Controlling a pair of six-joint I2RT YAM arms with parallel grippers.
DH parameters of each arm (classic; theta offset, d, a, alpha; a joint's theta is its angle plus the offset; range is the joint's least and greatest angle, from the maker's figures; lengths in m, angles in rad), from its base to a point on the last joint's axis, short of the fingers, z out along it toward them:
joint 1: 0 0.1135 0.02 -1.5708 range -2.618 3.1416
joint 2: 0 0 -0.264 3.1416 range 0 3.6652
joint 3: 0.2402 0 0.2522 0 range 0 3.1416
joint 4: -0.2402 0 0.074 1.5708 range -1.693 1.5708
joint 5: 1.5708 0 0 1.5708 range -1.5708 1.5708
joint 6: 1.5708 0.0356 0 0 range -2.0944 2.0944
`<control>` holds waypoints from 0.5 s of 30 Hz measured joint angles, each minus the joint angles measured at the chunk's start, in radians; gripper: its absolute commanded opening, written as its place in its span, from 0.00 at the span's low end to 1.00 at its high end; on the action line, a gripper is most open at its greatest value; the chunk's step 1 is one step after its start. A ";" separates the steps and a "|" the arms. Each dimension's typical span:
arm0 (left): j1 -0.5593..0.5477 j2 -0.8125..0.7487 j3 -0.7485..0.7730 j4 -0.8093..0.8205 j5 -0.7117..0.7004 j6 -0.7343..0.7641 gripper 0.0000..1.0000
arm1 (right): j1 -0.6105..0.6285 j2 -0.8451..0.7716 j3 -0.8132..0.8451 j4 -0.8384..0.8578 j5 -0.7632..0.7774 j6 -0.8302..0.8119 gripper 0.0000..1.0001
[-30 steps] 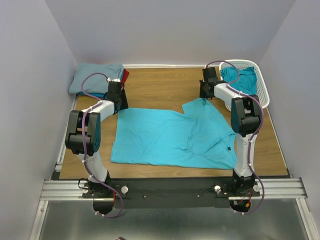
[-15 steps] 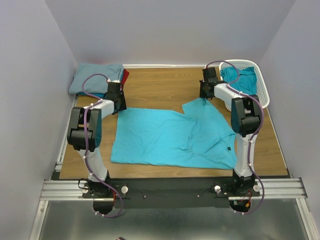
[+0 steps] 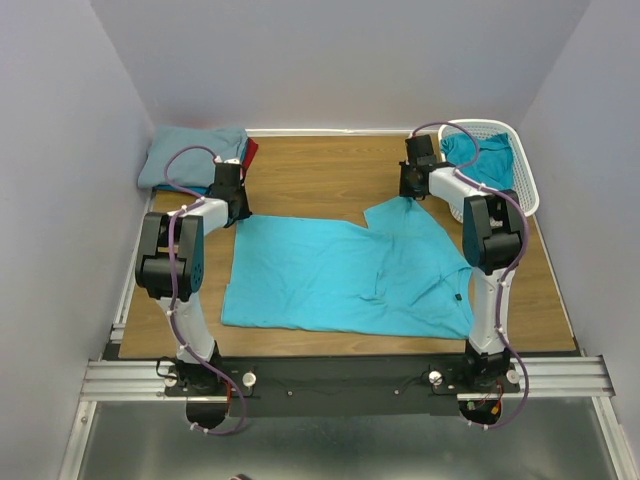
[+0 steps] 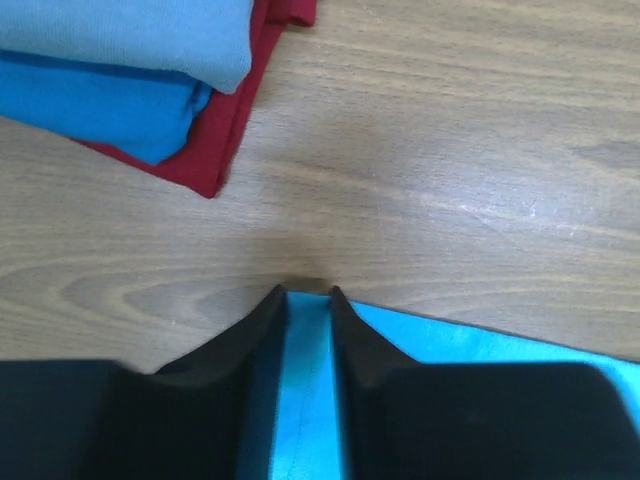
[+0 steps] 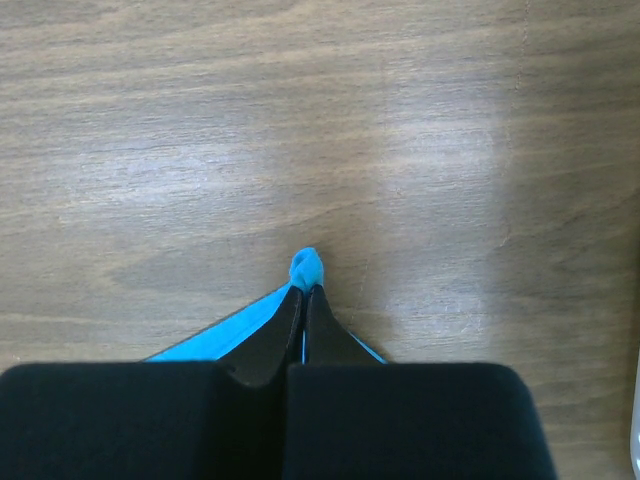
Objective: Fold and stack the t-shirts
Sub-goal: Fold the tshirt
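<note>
A small puckered knot of cloth is pinched at the tips of the right gripper (image 5: 304, 288), whose black wedge-shaped fingers are pressed together on the far right corner of the turquoise t-shirt (image 3: 340, 270). The left gripper (image 4: 305, 292) is set down at the shirt's far left corner with its fingers narrowly apart. A strip of the smooth cloth is seen in the gap, and no clamping can be made out.

The shirt is spread flat and lightly creased across the middle of the table (image 3: 320, 170), a matt wood-grain board. Beyond the left gripper, folded tees are stacked at the far left corner: a grey-blue t-shirt (image 4: 130, 35) on top, a blue t-shirt (image 4: 110, 115) beneath it and a red t-shirt (image 4: 232, 120) at the bottom. A teal t-shirt (image 3: 488, 158) is heaped in the white lattice basket (image 3: 527, 190) at the far right.

The table is enclosed by plain pale walls (image 3: 350, 60). Both arms are stretched forward with the wrists bent down.
</note>
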 measured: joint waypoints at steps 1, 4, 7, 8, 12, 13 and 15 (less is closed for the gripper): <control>0.000 0.000 0.000 0.001 0.002 0.002 0.27 | 0.000 -0.001 -0.001 0.000 0.000 0.000 0.00; 0.000 0.002 0.001 0.004 0.012 0.005 0.10 | 0.000 -0.003 -0.004 0.000 -0.001 0.000 0.00; 0.000 0.004 0.001 0.009 0.020 0.005 0.00 | 0.000 -0.006 -0.007 0.000 -0.002 0.000 0.00; 0.000 0.004 0.001 0.011 0.025 0.006 0.00 | 0.000 -0.006 -0.008 0.000 -0.002 0.000 0.00; 0.000 0.004 0.001 0.014 0.042 0.006 0.00 | 0.000 -0.007 -0.009 -0.003 -0.001 0.001 0.00; 0.000 0.004 0.001 0.015 0.047 0.006 0.00 | 0.000 -0.007 -0.009 -0.003 0.000 0.002 0.00; 0.000 0.004 0.002 0.018 0.058 0.006 0.00 | -0.002 -0.007 -0.008 -0.003 0.000 0.003 0.00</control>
